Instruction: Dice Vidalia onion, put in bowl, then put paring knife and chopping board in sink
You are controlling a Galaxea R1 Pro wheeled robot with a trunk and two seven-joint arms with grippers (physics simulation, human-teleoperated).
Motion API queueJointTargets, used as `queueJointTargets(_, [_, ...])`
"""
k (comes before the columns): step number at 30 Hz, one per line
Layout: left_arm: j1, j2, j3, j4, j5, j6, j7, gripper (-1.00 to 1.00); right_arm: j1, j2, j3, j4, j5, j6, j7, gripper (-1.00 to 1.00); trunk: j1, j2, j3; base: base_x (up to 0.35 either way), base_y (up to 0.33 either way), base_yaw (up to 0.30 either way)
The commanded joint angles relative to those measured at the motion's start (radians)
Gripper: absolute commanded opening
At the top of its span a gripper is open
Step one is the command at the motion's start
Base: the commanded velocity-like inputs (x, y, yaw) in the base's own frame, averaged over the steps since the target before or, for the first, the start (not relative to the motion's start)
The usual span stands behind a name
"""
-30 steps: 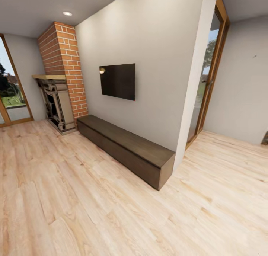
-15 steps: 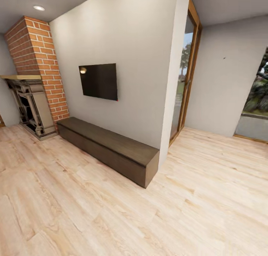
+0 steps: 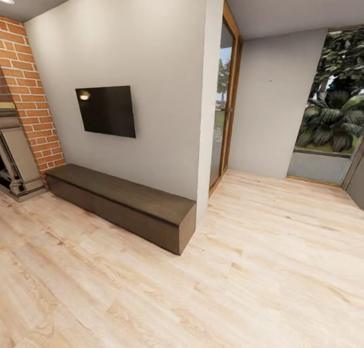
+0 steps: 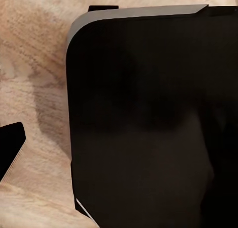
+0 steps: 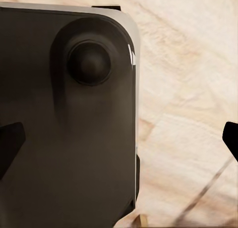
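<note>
While no sink, onion, board, knife or bowl is in sight, the step in hand looks like driving to the kitchen. To do it well, I would steer wide of the grey wall [image 3: 156, 75], taking the opening beyond its end and watching the corner.

That wall is matte and flat, carrying a glossy black TV [image 3: 105, 111]. Below the TV runs a long dark wood bench [image 3: 121, 206], boxy with visible grain. Left of the wall stands a red brick chimney [image 3: 28, 95]. Pale, knotty planks make the floor [image 3: 253, 267].

Both wrist views look down on the robot's rounded black base [image 4: 148, 118]. Whether either gripper is open or closed, I cannot tell.
</note>
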Motion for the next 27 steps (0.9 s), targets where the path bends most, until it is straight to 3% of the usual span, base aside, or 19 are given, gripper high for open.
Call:
queueJointTargets(1, [0.0, 0.0, 0.0, -0.001, 0.001, -0.001, 0.0, 1.0, 0.0, 0.0, -0.001, -0.001, 0.0, -0.002, 0.0, 1.0, 0.0, 0.0, -0.001, 0.0, 0.0, -0.291])
queueJointTargets(15, [0.0, 0.0, 0.0, -0.001, 0.001, -0.001, 0.0, 1.0, 0.0, 0.0, -0.001, -0.001, 0.0, -0.002, 0.0, 1.0, 0.0, 0.0, -0.001, 0.004, 0.0, -0.291])
queueJointTargets(27, [0.0, 0.0, -0.001, -0.001, 0.002, -0.001, 0.0, 1.0, 0.0, 0.0, -0.001, -0.001, 0.0, -0.002, 0.0, 1.0, 0.0, 0.0, -0.001, 0.093, 0.0, -0.291])
